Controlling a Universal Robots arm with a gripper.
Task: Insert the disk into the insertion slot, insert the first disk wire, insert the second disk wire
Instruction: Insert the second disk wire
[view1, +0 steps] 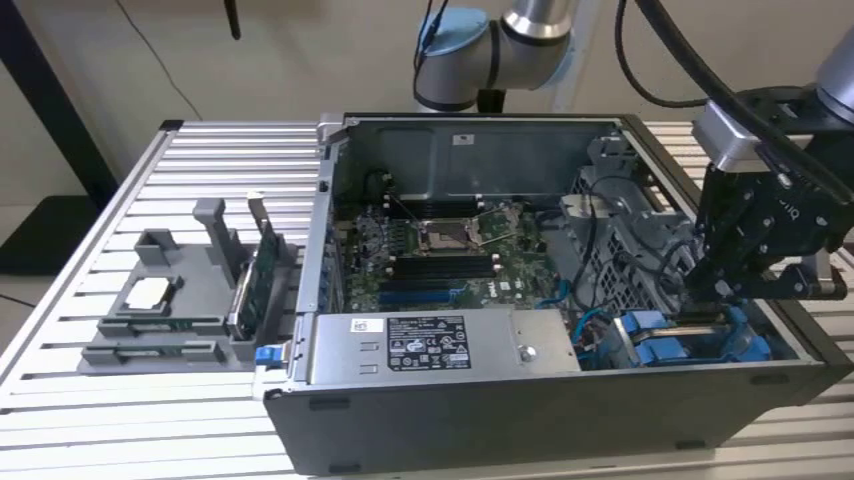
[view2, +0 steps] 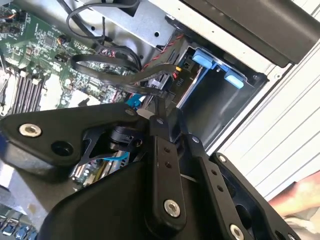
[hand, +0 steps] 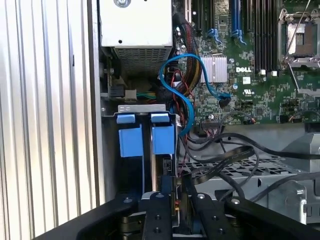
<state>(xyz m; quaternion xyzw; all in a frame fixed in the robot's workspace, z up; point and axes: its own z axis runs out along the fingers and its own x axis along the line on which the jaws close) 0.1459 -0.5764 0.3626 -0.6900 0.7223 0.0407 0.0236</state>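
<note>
The robot's hand (hand: 176, 197) reaches down into the slot (hand: 131, 172) beside the blue disk (hand: 163, 140), fingers pinched on a thin black wire plug (hand: 176, 186) to push it in.

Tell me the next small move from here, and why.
Probably a slow, straight advance of the gripper toward the disk. Its blue carrier already sits in the insertion slot, the gripper is lined up just short of it, and black cables crowd close beside, so sideways drift looks risky.
</note>
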